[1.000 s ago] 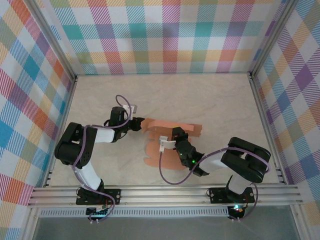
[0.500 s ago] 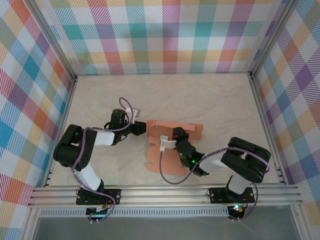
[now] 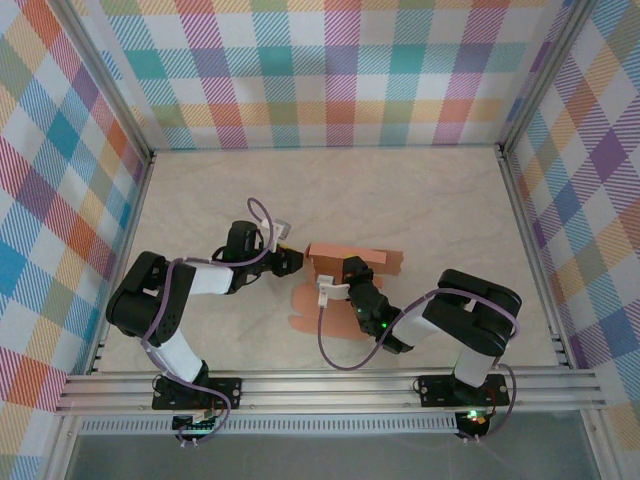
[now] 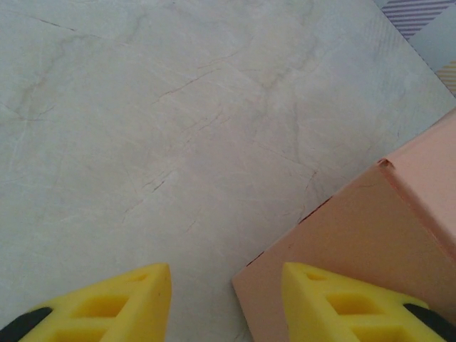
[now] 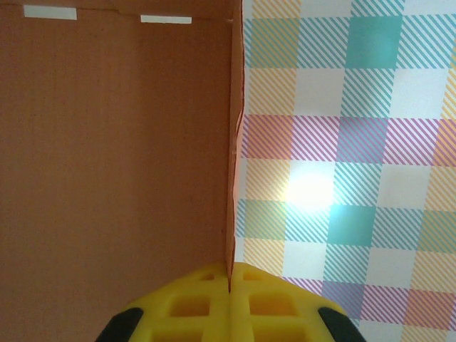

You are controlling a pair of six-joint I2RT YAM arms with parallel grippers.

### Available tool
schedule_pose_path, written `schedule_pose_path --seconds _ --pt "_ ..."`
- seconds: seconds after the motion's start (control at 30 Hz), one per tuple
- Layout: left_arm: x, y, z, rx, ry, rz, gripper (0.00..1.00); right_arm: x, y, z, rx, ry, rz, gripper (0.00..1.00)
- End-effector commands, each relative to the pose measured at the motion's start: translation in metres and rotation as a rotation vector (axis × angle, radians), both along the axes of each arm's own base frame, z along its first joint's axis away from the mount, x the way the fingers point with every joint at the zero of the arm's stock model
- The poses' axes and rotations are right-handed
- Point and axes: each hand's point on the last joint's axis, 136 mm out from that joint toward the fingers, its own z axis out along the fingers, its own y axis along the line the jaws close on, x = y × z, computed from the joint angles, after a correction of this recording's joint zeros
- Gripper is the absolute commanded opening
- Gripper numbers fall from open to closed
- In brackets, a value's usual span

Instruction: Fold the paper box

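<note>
The salmon-orange paper box [image 3: 372,258] lies mid-table, partly raised, with rounded tabs flat on the table in front of it. My left gripper [image 3: 291,262] is at its left end. In the left wrist view this gripper [image 4: 226,303] is open. A corner of the paper box [image 4: 370,221] reaches in between the yellow fingertips [image 4: 121,299], and the right one lies over the card. My right gripper [image 3: 349,272] sits in the middle of the card. Its yellow fingers [image 5: 192,306] are shut on the thin edge of an upright panel of the paper box [image 5: 114,157].
The pale marbled table [image 3: 420,200] is walled in by checked cloth [image 3: 330,70] on three sides. A metal rail [image 3: 330,385] runs along the near edge, where both arm bases stand. Purple cables loop off both arms.
My left gripper has moved right, up against the box's left end. That end of the card has shifted right and stands more upright. The right gripper has kept its grip almost in place.
</note>
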Motion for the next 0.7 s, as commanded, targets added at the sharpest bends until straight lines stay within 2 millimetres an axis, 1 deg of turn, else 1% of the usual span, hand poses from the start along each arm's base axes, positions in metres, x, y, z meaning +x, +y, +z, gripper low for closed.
schedule_pose_path --seconds 0.0,0.17,0.3,0.57,0.67 --pt "-0.010 -0.009 0.013 -0.036 -0.060 -0.046 0.42 0.002 0.007 0.010 0.040 -0.023 0.009 0.00" --pt "-0.024 -0.009 0.007 -0.019 -0.083 -0.027 0.39 0.003 0.004 0.007 0.035 -0.012 -0.002 0.00" --pt "-0.034 -0.007 0.006 -0.007 -0.110 -0.011 0.40 0.003 0.004 0.007 0.033 -0.011 -0.004 0.00" --pt "-0.038 -0.019 0.003 0.004 -0.155 -0.072 0.42 0.003 0.004 0.006 0.036 -0.006 -0.007 0.00" --pt "-0.040 -0.024 0.006 -0.002 -0.167 -0.093 0.42 0.003 0.004 0.005 0.038 0.002 -0.008 0.00"
